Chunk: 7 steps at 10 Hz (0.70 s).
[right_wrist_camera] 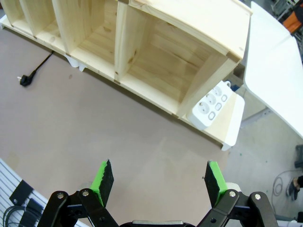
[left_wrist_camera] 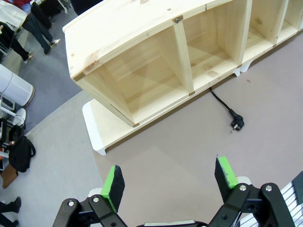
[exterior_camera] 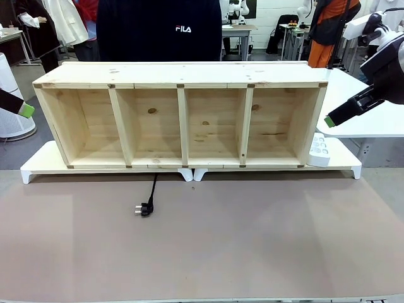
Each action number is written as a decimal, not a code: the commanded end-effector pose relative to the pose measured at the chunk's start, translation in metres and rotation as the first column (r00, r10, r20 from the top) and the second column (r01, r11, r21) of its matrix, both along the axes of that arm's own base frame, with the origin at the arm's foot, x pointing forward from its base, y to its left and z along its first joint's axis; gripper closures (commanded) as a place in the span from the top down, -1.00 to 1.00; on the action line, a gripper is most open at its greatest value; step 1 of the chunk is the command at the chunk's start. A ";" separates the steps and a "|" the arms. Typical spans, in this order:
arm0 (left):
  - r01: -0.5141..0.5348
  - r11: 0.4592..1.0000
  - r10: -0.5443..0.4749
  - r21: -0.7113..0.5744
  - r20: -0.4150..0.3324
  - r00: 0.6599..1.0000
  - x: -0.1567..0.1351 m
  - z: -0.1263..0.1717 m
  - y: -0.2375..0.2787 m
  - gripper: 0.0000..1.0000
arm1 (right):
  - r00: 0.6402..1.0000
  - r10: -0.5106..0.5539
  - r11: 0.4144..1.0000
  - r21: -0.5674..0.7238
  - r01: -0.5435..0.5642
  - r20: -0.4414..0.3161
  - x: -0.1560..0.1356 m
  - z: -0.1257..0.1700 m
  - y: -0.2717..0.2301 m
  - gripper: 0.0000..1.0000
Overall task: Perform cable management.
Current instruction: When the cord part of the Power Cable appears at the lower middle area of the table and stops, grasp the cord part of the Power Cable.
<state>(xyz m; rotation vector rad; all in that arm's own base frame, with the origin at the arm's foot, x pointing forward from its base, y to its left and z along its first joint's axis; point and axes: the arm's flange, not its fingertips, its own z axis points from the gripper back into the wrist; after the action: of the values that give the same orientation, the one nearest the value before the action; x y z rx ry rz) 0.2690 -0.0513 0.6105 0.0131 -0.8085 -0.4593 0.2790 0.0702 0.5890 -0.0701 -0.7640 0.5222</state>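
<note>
Left gripper point(left_wrist_camera: 168, 176): jaws spread wide, nothing between the green pads, hovering high off the left end of the wooden shelf point(exterior_camera: 183, 76). Right gripper point(right_wrist_camera: 158, 177): likewise wide and empty, above the shelf's right end, near the white power strip point(right_wrist_camera: 211, 105).

The cable point(exterior_camera: 153, 188) comes out from under the shelf's front edge, below the second compartment from my left, and runs a short way onto the brown mat point(exterior_camera: 252, 246). Its plug point(exterior_camera: 144, 209) lies flat on the mat, well apart from both grippers. The rest of the cord is hidden.

My judgement: tidying not yet begun; approach phase. The left arm sits nearer. The next move calls for a descent onto the chunky plug rather than the thin cord, jaws straddling its body.
</note>
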 end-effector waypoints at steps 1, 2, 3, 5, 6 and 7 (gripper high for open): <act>0.001 1.000 -0.001 -0.003 0.005 1.000 0.002 0.000 -0.001 1.00 | 1.000 0.000 1.000 0.000 0.000 0.001 0.000 0.000 0.000 1.00; 0.001 1.000 -0.001 -0.003 0.005 1.000 0.002 0.000 -0.001 1.00 | 1.000 0.000 1.000 0.000 0.000 0.001 0.000 0.000 0.000 1.00; 0.001 1.000 -0.001 -0.003 0.005 1.000 0.002 0.000 -0.001 1.00 | 1.000 0.000 1.000 0.000 0.000 0.001 0.000 0.000 0.000 1.00; 0.001 1.000 -0.001 -0.003 0.005 1.000 0.002 0.000 -0.001 1.00 | 1.000 0.000 1.000 0.000 0.000 0.001 0.000 0.000 0.000 1.00; 0.001 1.000 -0.001 -0.003 0.005 1.000 0.002 0.000 -0.001 1.00 | 1.000 0.000 1.000 0.000 0.000 0.001 0.000 0.000 0.000 1.00; 0.001 1.000 -0.001 -0.003 0.005 1.000 0.002 0.000 -0.001 1.00 | 1.000 0.000 1.000 0.000 0.000 0.001 0.000 0.000 0.000 1.00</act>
<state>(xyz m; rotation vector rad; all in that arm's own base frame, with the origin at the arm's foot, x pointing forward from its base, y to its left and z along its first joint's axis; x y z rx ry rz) 0.2690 -0.0513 0.6105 0.0131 -0.8085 -0.4593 0.2790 0.0702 0.5890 -0.0701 -0.7640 0.5222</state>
